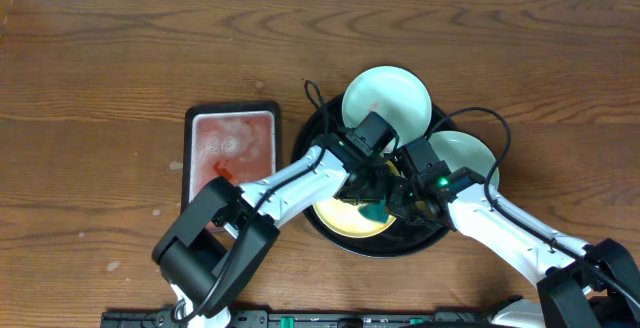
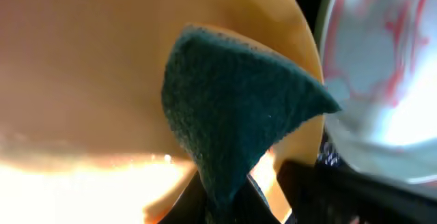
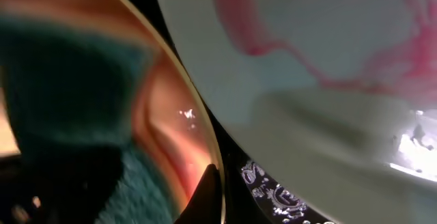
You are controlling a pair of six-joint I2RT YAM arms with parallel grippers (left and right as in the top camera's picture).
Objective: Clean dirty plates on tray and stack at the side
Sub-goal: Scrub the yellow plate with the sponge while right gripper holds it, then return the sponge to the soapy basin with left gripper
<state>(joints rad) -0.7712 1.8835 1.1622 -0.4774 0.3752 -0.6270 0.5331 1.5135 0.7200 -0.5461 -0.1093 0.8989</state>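
Overhead: clamps green sponge in left hand, the nearer one, directly on yellow plate at tray's front; sets right hand at plate's right rim, grip impossible to tell.

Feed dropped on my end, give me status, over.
Left gripper shut on sponge over yellow plate. Right gripper at its rim, grip unclear. Smeared plate close alongside.
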